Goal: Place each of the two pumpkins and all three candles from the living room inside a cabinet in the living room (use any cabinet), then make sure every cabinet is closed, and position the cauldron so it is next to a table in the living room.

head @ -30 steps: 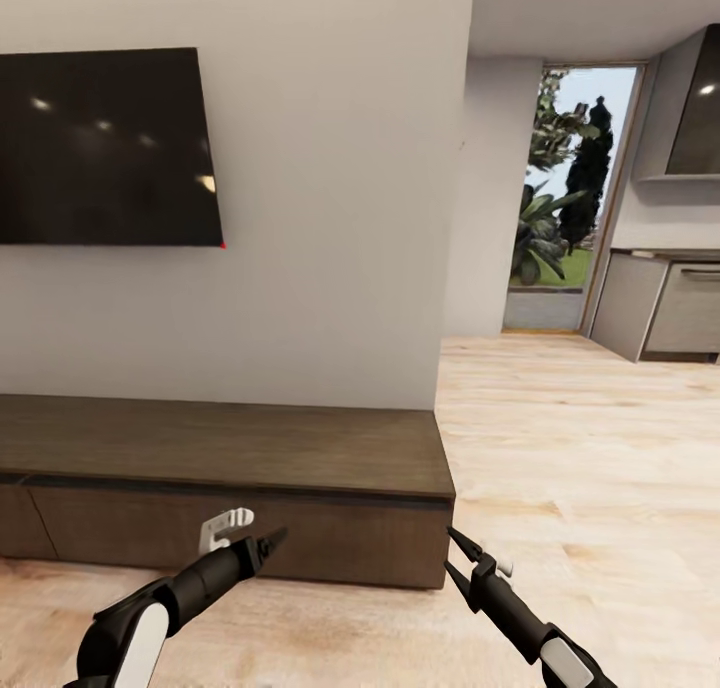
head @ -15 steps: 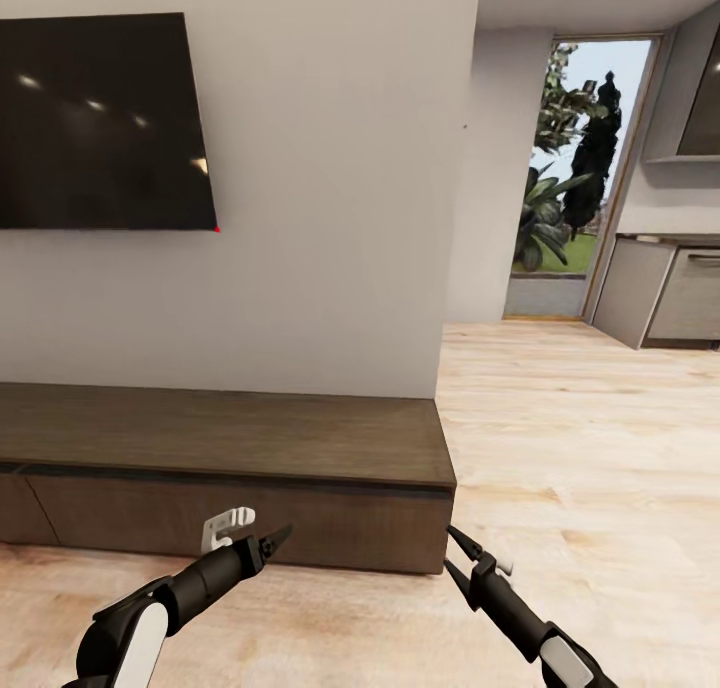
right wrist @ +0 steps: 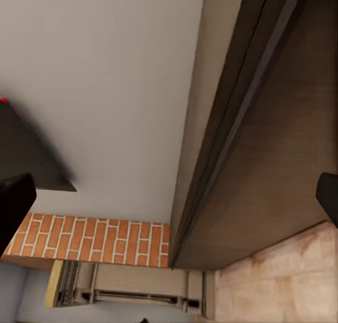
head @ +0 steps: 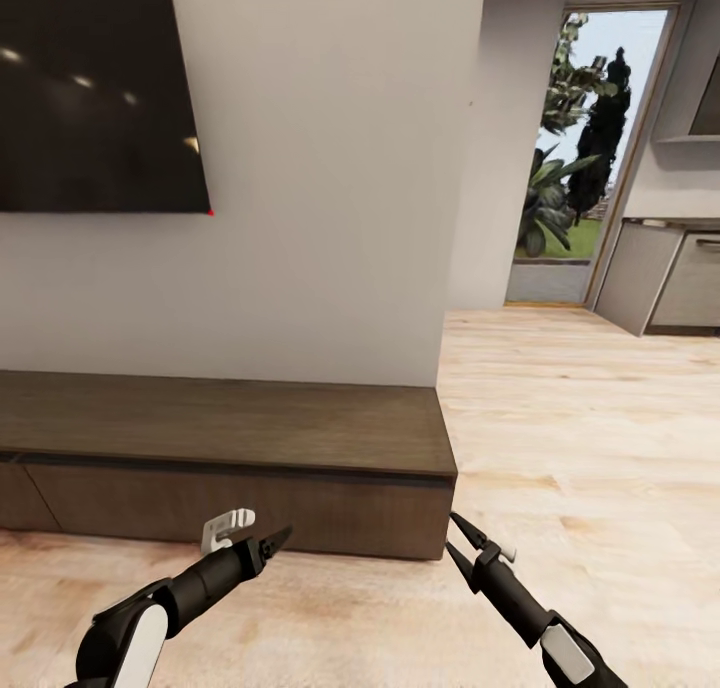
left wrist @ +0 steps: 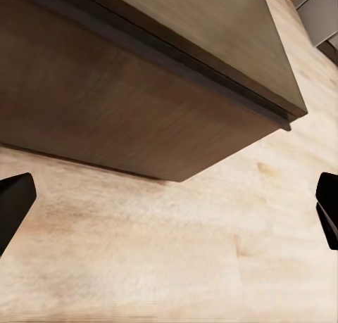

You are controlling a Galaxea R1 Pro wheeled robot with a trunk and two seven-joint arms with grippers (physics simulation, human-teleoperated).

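The cabinet [head: 230, 448] looks rigid with handle-less fronts, so a fingertip likely must hook a drawer's top edge. Left gripper [head: 262, 543] and right gripper [head: 462, 540] both hang spread wide, empty.

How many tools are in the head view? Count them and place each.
2. The left tool is low before the cabinet front; the right tool is by the cabinet's right end, above the floor.

Head high, facing wall; wrists near cabinet [head: 240, 448], shared.
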